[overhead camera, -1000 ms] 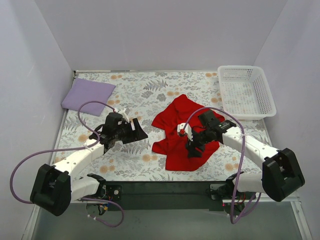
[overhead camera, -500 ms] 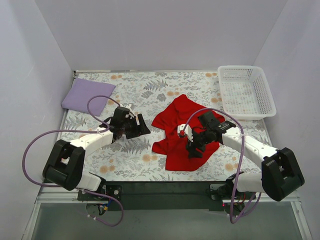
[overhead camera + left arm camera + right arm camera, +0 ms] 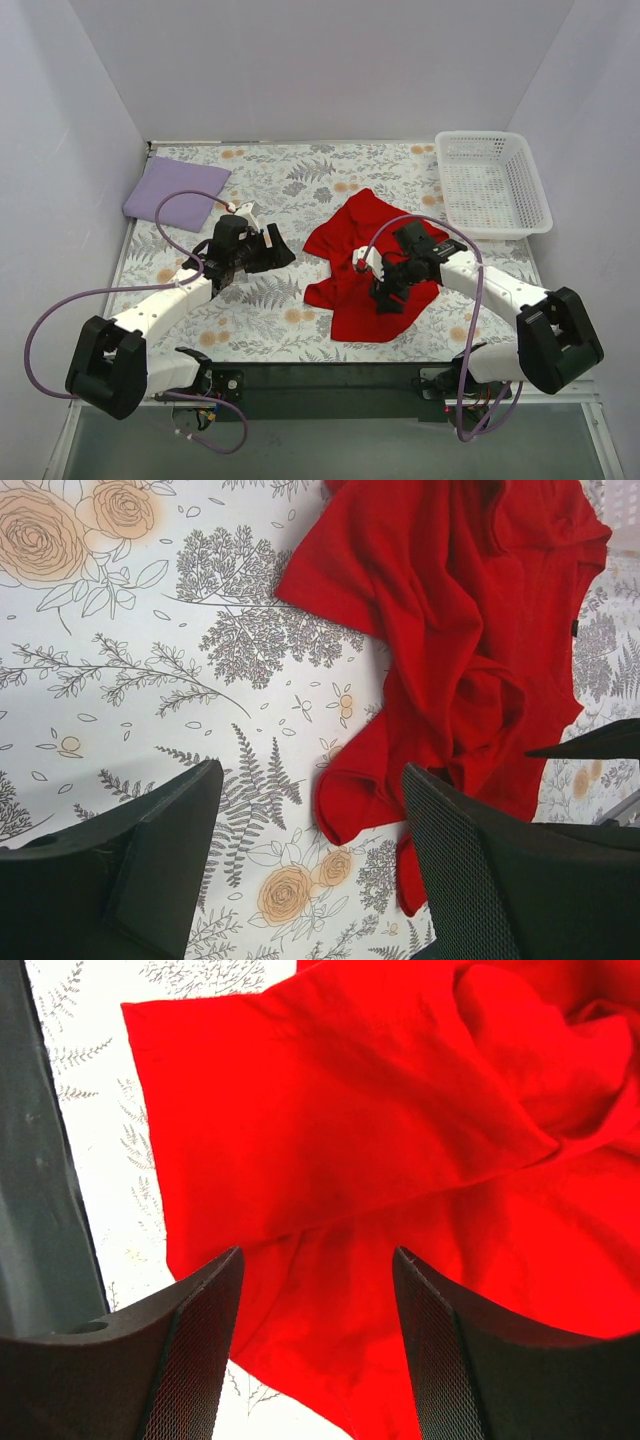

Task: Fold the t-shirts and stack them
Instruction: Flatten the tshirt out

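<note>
Floral tabletop (image 3: 300,180) carries crumpled red t-shirt (image 3: 352,262) mid-frame; left pincer (image 3: 282,248) and right pincer (image 3: 388,298) gape empty; better pinch opposite hem corners, spread flat.

Light in the top view is bright, even and diffuse, with only faint, soft shadows on the floral cloth (image 3: 300,180) and no glare on the pale walls (image 3: 320,70). In the right wrist view the red t-shirt (image 3: 400,1140) is heavily saturated with darker folds, and the print at the left washes out almost white. The left wrist view is sharp: the print and the mesh on the tool fingers (image 3: 470,880) read clearly.
</note>
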